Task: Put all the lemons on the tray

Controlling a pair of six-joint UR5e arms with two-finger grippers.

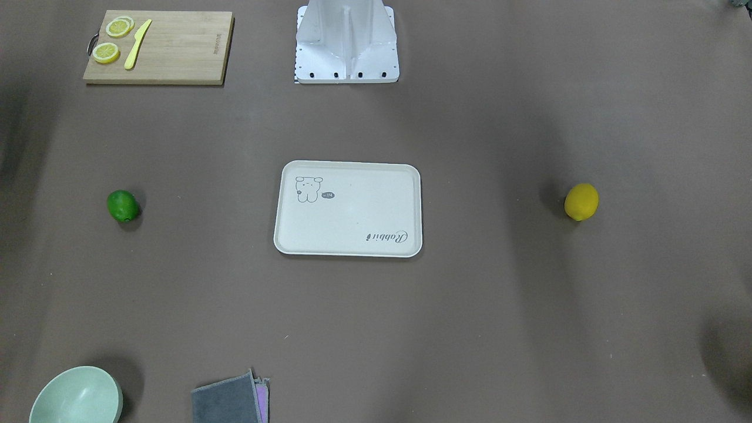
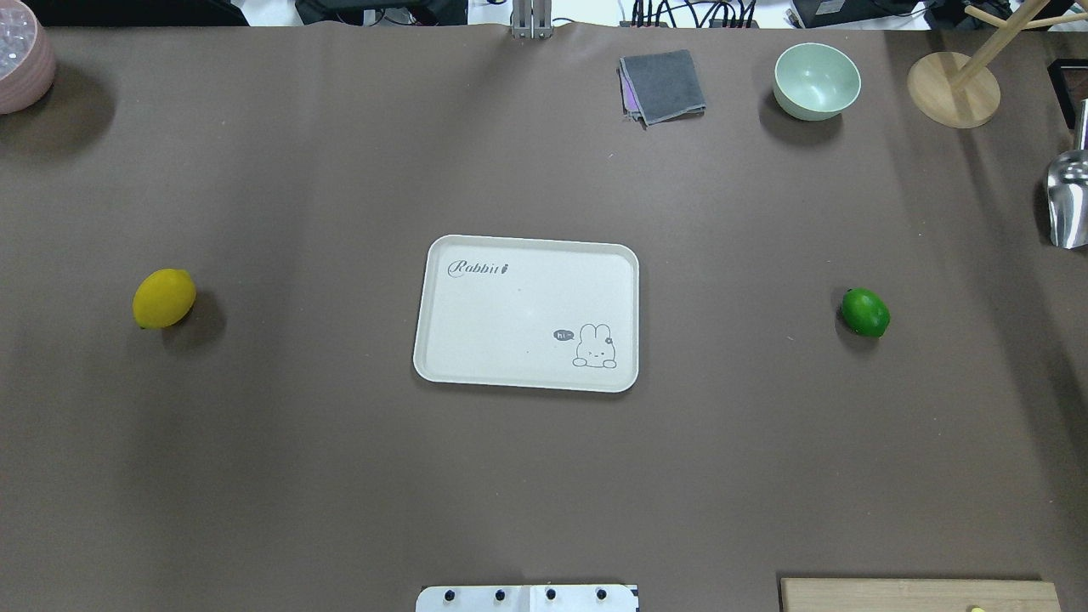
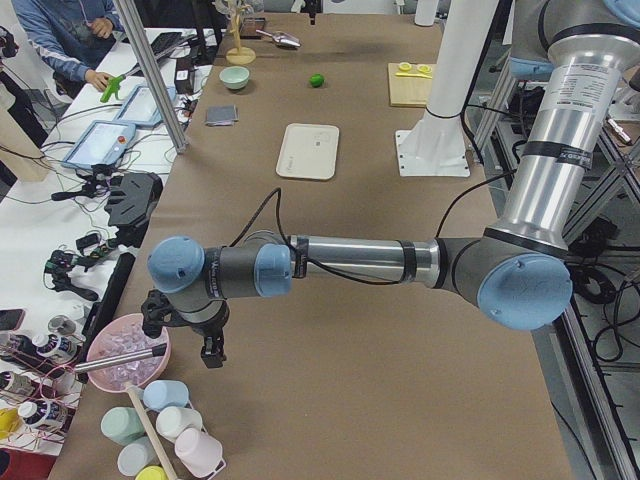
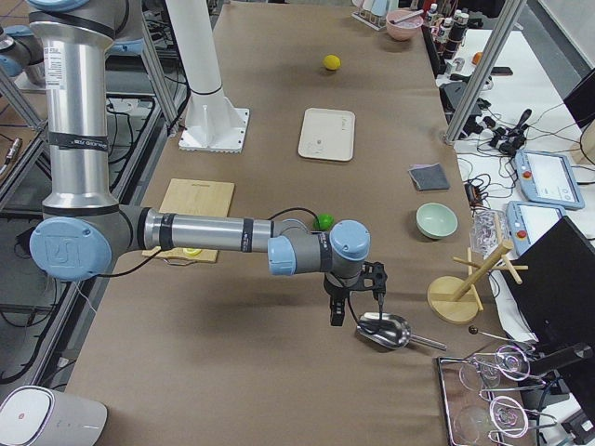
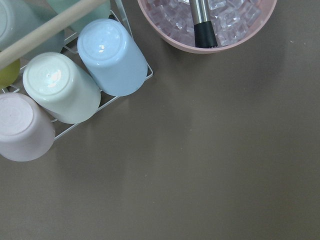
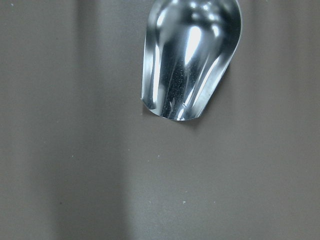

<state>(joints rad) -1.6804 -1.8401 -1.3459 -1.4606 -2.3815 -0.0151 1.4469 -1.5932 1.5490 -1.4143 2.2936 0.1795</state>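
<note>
The cream-white tray [image 2: 510, 323] lies empty at the table's middle, also in the front view [image 1: 352, 217]. The yellow lemon [image 2: 164, 298] lies on the table far to the tray's left in the overhead view. The green lemon [image 2: 865, 312] lies far to its right. Neither gripper shows in the overhead or front view. My left gripper [image 3: 183, 345] hangs over the table's left end by a pink ice bowl. My right gripper [image 4: 358, 308] hangs over the right end by a metal scoop. Both are open.
A wooden cutting board [image 1: 176, 50] with lemon slices and a yellow knife lies near the robot's base [image 1: 346, 44]. A mint bowl [image 2: 816, 81], a grey cloth [image 2: 663, 85], a wooden stand [image 2: 952, 89] and the scoop [image 6: 187, 60] are at the far right. Upturned cups [image 5: 112, 57] stand beside the ice bowl [image 5: 205, 25].
</note>
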